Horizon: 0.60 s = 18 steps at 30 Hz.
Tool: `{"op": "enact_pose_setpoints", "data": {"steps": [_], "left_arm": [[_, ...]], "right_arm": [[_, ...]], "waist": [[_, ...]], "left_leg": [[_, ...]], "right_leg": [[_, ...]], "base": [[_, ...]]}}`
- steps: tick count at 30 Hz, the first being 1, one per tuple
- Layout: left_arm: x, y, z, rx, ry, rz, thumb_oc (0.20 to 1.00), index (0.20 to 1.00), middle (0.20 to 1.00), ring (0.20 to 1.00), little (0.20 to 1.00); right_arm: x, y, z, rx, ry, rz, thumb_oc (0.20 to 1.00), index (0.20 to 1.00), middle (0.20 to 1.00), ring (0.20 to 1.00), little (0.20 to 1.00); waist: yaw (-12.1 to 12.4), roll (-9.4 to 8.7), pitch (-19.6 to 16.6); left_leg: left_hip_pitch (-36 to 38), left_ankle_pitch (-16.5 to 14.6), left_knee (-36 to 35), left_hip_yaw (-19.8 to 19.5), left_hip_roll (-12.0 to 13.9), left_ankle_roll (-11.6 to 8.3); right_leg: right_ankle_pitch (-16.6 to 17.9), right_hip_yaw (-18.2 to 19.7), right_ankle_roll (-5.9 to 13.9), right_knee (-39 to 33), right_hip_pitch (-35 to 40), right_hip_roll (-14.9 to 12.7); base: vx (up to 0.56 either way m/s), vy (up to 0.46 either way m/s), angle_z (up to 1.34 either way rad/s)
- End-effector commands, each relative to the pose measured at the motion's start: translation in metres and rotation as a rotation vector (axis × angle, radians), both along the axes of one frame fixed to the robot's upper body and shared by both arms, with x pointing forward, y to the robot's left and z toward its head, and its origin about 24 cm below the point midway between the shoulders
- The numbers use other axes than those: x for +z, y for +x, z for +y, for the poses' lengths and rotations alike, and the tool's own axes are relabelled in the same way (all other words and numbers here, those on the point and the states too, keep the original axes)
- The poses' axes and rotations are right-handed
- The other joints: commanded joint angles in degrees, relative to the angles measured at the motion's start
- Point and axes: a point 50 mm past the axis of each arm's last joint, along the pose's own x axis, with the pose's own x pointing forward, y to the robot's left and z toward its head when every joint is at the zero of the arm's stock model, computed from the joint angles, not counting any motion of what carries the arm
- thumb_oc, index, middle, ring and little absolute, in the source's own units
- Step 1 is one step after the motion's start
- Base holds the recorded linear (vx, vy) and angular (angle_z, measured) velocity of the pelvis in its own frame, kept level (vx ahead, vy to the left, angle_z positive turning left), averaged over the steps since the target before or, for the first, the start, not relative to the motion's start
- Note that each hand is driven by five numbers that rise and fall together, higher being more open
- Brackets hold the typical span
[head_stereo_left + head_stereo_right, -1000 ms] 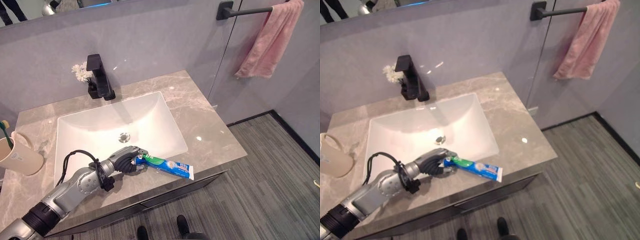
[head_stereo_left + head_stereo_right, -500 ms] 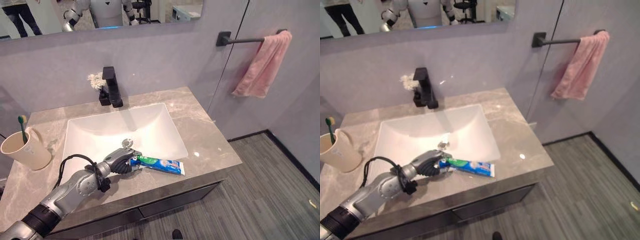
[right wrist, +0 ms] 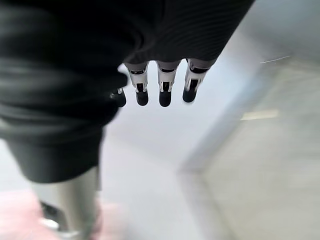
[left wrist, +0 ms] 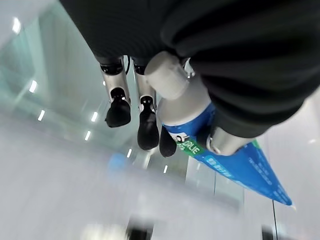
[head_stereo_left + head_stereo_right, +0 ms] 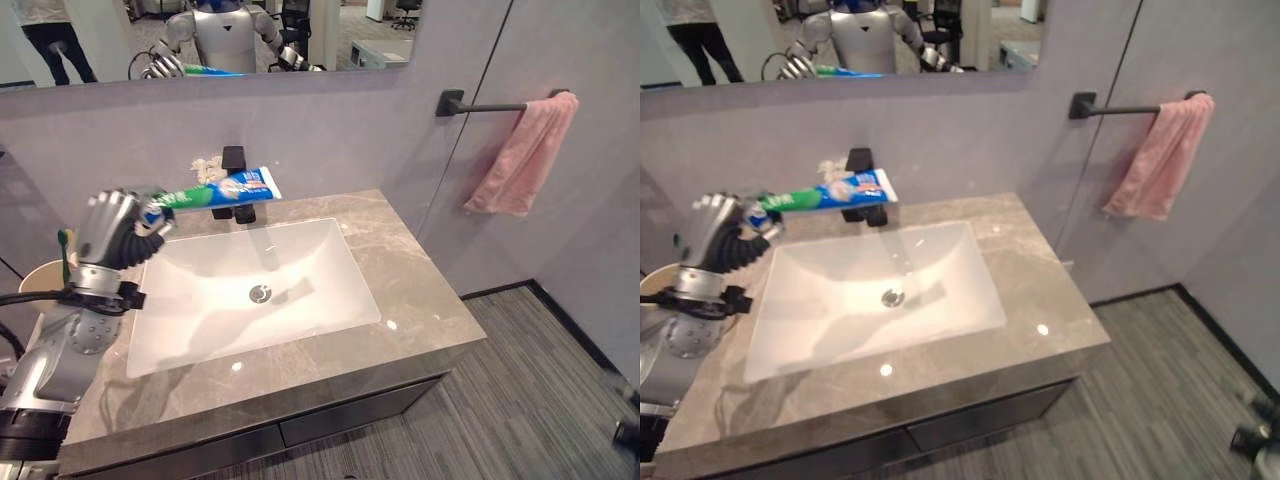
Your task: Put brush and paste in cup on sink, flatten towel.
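Observation:
My left hand [image 5: 105,228] is shut on the cap end of the blue-and-green toothpaste tube [image 5: 215,190]. It holds the tube level in the air above the basin's left back corner. The left wrist view shows the thumb and fingers [image 4: 148,130] curled round the tube [image 4: 235,170]. Just left of that hand, a beige cup [image 5: 40,280] stands on the counter with a green toothbrush [image 5: 66,250] upright in it. A pink towel [image 5: 520,155] hangs bunched on the black bar [image 5: 490,105] on the right wall. My right hand [image 3: 160,90] hangs low with straight fingers, holding nothing.
A white basin [image 5: 300,290] is set in the grey marble counter [image 5: 420,310]. A black faucet [image 5: 234,158] and small white flowers stand at the back, partly behind the tube. A mirror [image 5: 300,30] runs above. Grey floor lies to the right.
My left hand has lifted the toothpaste off the counter's front edge and carried it up and left, close to the cup. The camera has also shifted.

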Motion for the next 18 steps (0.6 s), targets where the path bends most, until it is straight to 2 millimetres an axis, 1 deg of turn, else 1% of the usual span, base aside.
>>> {"op": "enact_pose_setpoints", "data": {"steps": [1,2,3,4,5,6,7,8,9,10,11,12,13,14,15,16,17,18], "left_arm": [[0.050,-0.002,-0.014,-0.052,0.017,-0.289,0.200,0.200,0.200,0.200,0.200],[0.060,-0.001,-0.020,-0.072,0.018,-0.334,0.200,0.200,0.200,0.200,0.200],[0.064,0.000,-0.024,-0.089,0.028,-0.342,0.200,0.200,0.200,0.200,0.200],[0.069,0.001,-0.028,-0.105,0.035,-0.362,0.200,0.200,0.200,0.200,0.200],[0.070,0.001,-0.028,-0.101,0.037,-0.365,0.200,0.200,0.200,0.200,0.200],[0.074,0.004,-0.033,-0.121,0.036,-0.380,0.200,0.200,0.200,0.200,0.200],[0.079,0.006,-0.038,-0.138,0.035,-0.394,0.200,0.200,0.200,0.200,0.200],[0.086,0.008,-0.050,-0.188,0.035,-0.419,0.200,0.200,0.200,0.200,0.200],[0.090,0.010,-0.057,-0.217,0.024,-0.433,0.200,0.200,0.200,0.200,0.200],[0.091,0.011,-0.056,-0.211,0.026,-0.438,0.200,0.200,0.200,0.200,0.200],[0.093,0.012,-0.063,-0.241,0.020,-0.445,0.200,0.200,0.200,0.200,0.200],[0.094,0.013,-0.062,-0.238,0.022,-0.447,0.200,0.200,0.200,0.200,0.200],[0.100,0.016,-0.070,-0.265,0.005,-0.464,0.200,0.200,0.200,0.200,0.200],[0.103,0.017,-0.073,-0.272,0.005,-0.467,0.200,0.200,0.200,0.200,0.200],[0.105,0.019,-0.078,-0.292,-0.005,-0.475,0.200,0.200,0.200,0.200,0.200],[0.106,0.020,-0.082,-0.310,-0.011,-0.477,0.200,0.200,0.200,0.200,0.200],[0.107,0.021,-0.090,-0.341,-0.032,-0.488,0.200,0.200,0.200,0.200,0.200],[0.109,0.020,-0.093,-0.356,-0.036,-0.497,0.200,0.200,0.200,0.200,0.200]], "right_arm": [[0.029,0.021,0.004,0.063,-0.147,-0.079,1.000,1.000,1.000,1.000,1.000],[0.061,0.044,0.034,0.213,-0.219,-0.220,1.000,1.000,1.000,1.000,1.000],[0.070,0.052,0.044,0.271,-0.240,-0.238,1.000,1.000,1.000,1.000,1.000],[0.080,0.061,0.055,0.336,-0.261,-0.268,1.000,1.000,1.000,1.000,1.000],[0.081,0.063,0.056,0.339,-0.259,-0.271,1.000,1.000,1.000,1.000,1.000],[0.093,0.076,0.075,0.431,-0.265,-0.321,1.000,1.000,1.000,1.000,1.000],[0.099,0.087,0.090,0.496,-0.258,-0.345,1.000,1.000,1.000,1.000,1.000],[0.109,0.103,0.116,0.641,-0.230,-0.381,1.000,1.000,1.000,1.000,1.000],[0.113,0.114,0.136,0.721,-0.195,-0.408,1.000,1.000,1.000,1.000,1.000],[0.114,0.117,0.137,0.725,-0.194,-0.413,1.000,1.000,1.000,1.000,1.000],[0.114,0.125,0.155,0.812,-0.127,-0.426,1.000,1.000,1.000,1.000,1.000],[0.115,0.127,0.156,0.816,-0.124,-0.429,1.000,1.000,1.000,1.000,1.000],[0.105,0.144,0.190,0.951,0.087,-0.449,1.000,1.000,1.000,1.000,1.000],[0.104,0.148,0.203,1.010,0.149,-0.439,1.000,1.000,1.000,1.000,1.000],[0.104,0.152,0.224,1.094,0.268,-0.464,1.000,1.000,1.000,1.000,1.000],[0.106,0.154,0.239,1.156,0.341,-0.485,1.000,1.000,1.000,1.000,1.000],[0.108,0.156,0.266,1.242,0.484,-0.532,1.000,1.000,1.000,1.000,1.000],[0.111,0.157,0.275,1.282,0.523,-0.546,1.000,1.000,1.000,1.000,1.000]], "waist": [[0.06,-1.75,-4.08],[0.49,-1.77,-4.53],[0.72,-2.06,-4.44],[1.13,-2.19,-4.71],[0.99,-2.26,-4.35],[1.50,-2.40,-4.32],[1.67,-2.64,-4.03],[2.42,-2.93,-4.07],[2.98,-3.07,-4.08],[2.69,-3.11,-3.81],[3.26,-3.24,-3.95],[3.10,-3.28,-3.81],[3.76,-3.46,-3.67],[4.09,-3.51,-3.65],[4.46,-3.60,-3.55],[4.73,-3.62,-3.45],[5.34,-3.65,-3.13],[5.49,-3.74,-3.02]], "left_leg": [[-2.69,0.36,0.58,-3.09,0.92,-1.59],[-2.27,-0.25,0.58,-3.07,0.97,-1.54],[-2.42,0.39,0.58,-3.07,1.02,-1.51],[-2.18,-0.17,0.58,-3.22,1.04,-1.54],[-2.32,0.34,0.58,-3.16,1.02,-1.54],[-2.06,0.08,0.58,-3.29,1.08,-1.56],[-2.25,0.60,0.58,-3.40,1.03,-1.55],[-2.33,0.78,0.58,-3.74,0.93,-1.54],[-2.31,0.82,0.58,-3.87,0.85,-1.55],[-2.29,0.82,0.58,-3.86,0.83,-1.55],[-2.30,0.91,0.58,-4.01,0.75,-1.53],[-2.29,0.90,0.58,-4.00,0.74,-1.53],[-2.33,1.09,0.58,-4.07,0.72,-1.49],[-2.37,1.20,0.58,-4.10,0.71,-1.50],[-2.39,1.33,0.58,-4.19,0.75,-1.51],[-2.43,1.42,0.58,-4.24,0.77,-1.53],[-2.18,1.26,0.58,-4.42,0.72,-1.57],[-2.55,1.68,0.58,-4.61,0.67,-1.57]], "right_leg": [[2.62,-1.84,4.18,0.48,-1.95,-2.98],[1.99,-2.05,4.06,0.72,-1.55,-2.89],[2.16,-2.19,3.95,1.22,-1.76,-2.81],[1.56,-2.29,3.94,1.38,-1.45,-2.72],[1.86,-2.29,3.89,1.62,-1.69,-2.73],[1.38,-2.45,3.81,1.96,-1.35,-2.66],[1.57,-2.60,3.73,2.38,-1.63,-2.63],[1.34,-2.87,3.62,2.55,-1.56,-2.56],[1.34,-3.13,3.60,2.50,-1.47,-2.62],[1.34,-3.12,3.61,2.47,-1.43,-2.64],[1.39,-3.25,3.56,2.38,-1.29,-2.65],[1.40,-3.23,3.56,2.33,-1.26,-2.66],[1.42,-3.51,3.50,2.28,-1.13,-2.71],[1.43,-3.66,3.43,2.25,-1.09,-2.74],[1.46,-3.81,3.36,2.23,-1.05,-2.77],[1.43,-3.87,3.32,2.23,-1.05,-2.79],[1.16,-4.02,3.23,2.18,-0.63,-2.78],[1.38,-4.19,3.21,2.09,-0.78,-2.85]], "base": [[0.04,0.023,0.02],[0.00,0.000,0.00],[0.05,0.015,0.02],[0.00,0.000,0.00],[0.02,0.006,0.05],[-0.05,-0.003,0.09],[-0.03,0.003,0.09],[-0.05,0.003,0.08],[-0.01,0.006,0.05],[-0.01,0.001,0.03],[0.00,-0.001,0.04],[-0.01,0.001,0.03],[-0.02,0.003,0.04],[-0.02,0.000,0.03],[0.00,0.000,0.00],[0.01,0.003,0.04],[0.00,0.007,0.04],[0.01,0.015,0.16]]}}
